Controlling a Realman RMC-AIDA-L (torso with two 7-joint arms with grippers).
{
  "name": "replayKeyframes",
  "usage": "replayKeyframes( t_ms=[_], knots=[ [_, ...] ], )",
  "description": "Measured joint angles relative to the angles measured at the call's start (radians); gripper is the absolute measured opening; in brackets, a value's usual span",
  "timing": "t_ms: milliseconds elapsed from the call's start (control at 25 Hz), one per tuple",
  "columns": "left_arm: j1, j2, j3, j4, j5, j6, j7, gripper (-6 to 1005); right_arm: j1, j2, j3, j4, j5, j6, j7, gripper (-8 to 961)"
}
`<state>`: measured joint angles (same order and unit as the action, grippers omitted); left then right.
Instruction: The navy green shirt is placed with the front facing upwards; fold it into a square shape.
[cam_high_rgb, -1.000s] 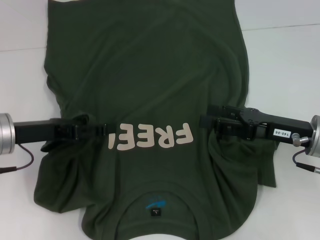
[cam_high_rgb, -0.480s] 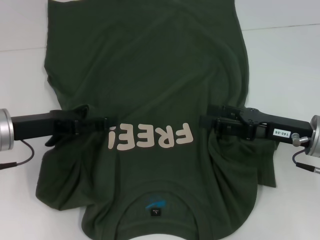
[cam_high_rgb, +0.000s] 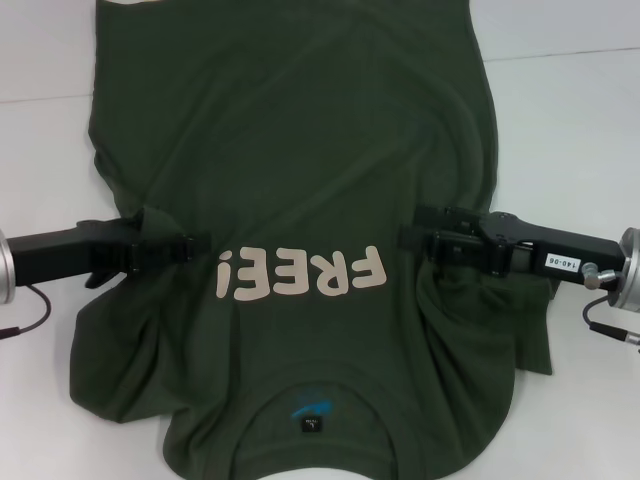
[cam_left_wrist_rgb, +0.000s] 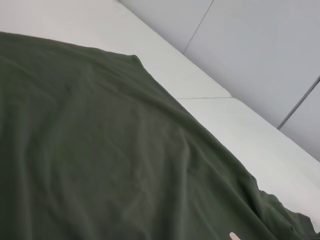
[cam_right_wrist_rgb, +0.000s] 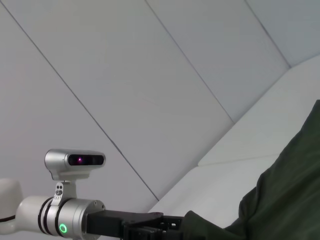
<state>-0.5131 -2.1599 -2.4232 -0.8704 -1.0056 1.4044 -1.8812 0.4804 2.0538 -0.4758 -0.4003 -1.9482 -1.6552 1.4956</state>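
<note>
Upside-down, the navy green shirt (cam_high_rgb: 300, 150) reads "FREE"; right arm tag: "140-06".

Left gripper (cam_high_rgb: 200, 247) farther left, off lettering.

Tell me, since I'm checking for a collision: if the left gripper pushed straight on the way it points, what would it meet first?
Probably the pale "FREE" lettering on the navy green shirt, just ahead of the left gripper. Beyond it sits the right gripper, though their relative heights are unclear.
</note>
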Motion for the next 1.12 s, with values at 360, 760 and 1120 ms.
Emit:
replayKeyframes(
  t_ms=[360, 760, 1120],
  knots=[
    [0.018, -0.001, 0.000, -0.002, -0.002, -0.090, 0.021, 833, 0.007, 0.003, 0.006, 0.000, 0.000, 0.000, 0.000, 912],
    [0.033, 0.001, 0.001, -0.002, 0.008, -0.184, 0.027, 810, 0.007, 0.005, 0.008, 0.000, 0.000, 0.000, 0.007, 911],
    [0.057, 0.007, -0.008, -0.004, 0.008, -0.204, 0.029, 789, 0.009, 0.005, 0.008, 0.000, 0.000, 0.001, 0.008, 911]
  ],
)
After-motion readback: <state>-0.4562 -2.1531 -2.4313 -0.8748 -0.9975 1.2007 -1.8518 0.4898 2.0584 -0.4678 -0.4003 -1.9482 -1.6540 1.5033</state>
